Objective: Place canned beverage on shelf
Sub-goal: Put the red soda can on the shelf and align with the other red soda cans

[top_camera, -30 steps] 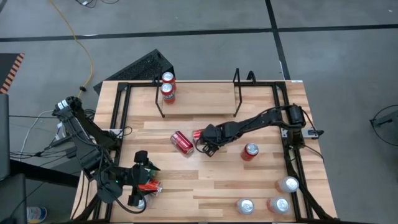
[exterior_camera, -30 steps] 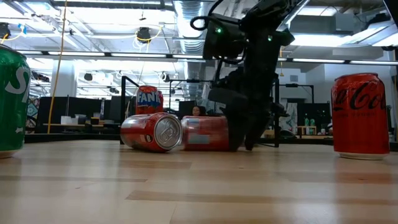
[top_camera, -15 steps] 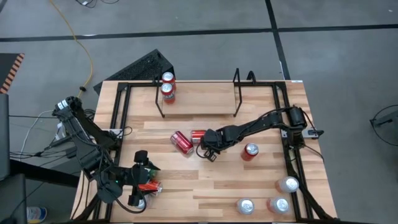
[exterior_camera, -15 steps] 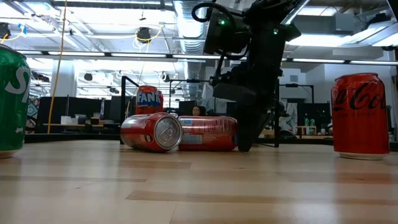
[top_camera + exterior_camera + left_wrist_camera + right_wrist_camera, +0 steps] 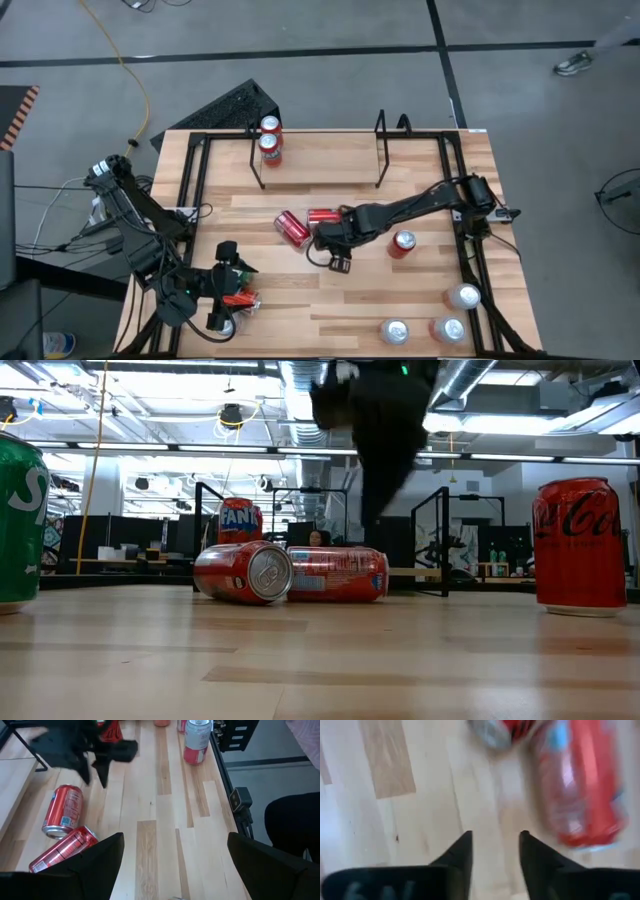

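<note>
Open-plan lab: ceiling ducts, desks.

Red can sideways, near shelf

High view: overhead, straight down, whole tabletop in frame.
Low view: at tabletop level, close, facing the room behind.
Left wrist view: raised, angled down across the tabletop.
Right wrist view: very near the wood, facing down.
Shared by all four: two lying red cans.
</note>
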`<action>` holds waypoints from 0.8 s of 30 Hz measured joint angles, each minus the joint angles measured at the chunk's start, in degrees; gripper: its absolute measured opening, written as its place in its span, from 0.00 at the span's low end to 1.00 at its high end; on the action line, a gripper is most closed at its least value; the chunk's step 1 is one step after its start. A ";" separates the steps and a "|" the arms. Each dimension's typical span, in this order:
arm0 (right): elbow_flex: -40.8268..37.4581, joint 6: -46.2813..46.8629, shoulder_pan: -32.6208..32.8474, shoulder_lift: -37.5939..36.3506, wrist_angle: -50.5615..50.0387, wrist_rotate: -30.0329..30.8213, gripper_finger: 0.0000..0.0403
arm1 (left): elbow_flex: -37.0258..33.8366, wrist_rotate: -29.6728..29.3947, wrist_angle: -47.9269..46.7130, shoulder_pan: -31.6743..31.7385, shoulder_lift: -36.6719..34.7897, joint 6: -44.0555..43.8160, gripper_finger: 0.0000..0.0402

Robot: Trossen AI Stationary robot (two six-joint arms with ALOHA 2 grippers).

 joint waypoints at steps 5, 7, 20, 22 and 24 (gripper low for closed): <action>4.23 -8.93 -3.16 -0.09 4.05 2.78 0.64 | 0.00 -0.04 0.00 0.00 0.00 0.58 0.85; 4.27 -10.88 -5.04 -0.09 6.63 2.33 0.74 | 0.00 -0.07 0.00 0.00 0.00 0.65 0.85; 4.07 -22.03 -12.27 5.26 1.98 -6.13 0.91 | 0.00 0.28 -1.57 0.00 0.00 -1.49 0.85; 4.05 -23.23 -12.27 7.38 1.81 -6.25 0.91 | 0.00 0.34 -1.61 0.00 0.00 -1.55 0.85; 4.09 -23.83 -12.27 9.23 0.95 -5.92 0.90 | 0.00 0.37 -1.64 0.00 0.00 -1.60 0.85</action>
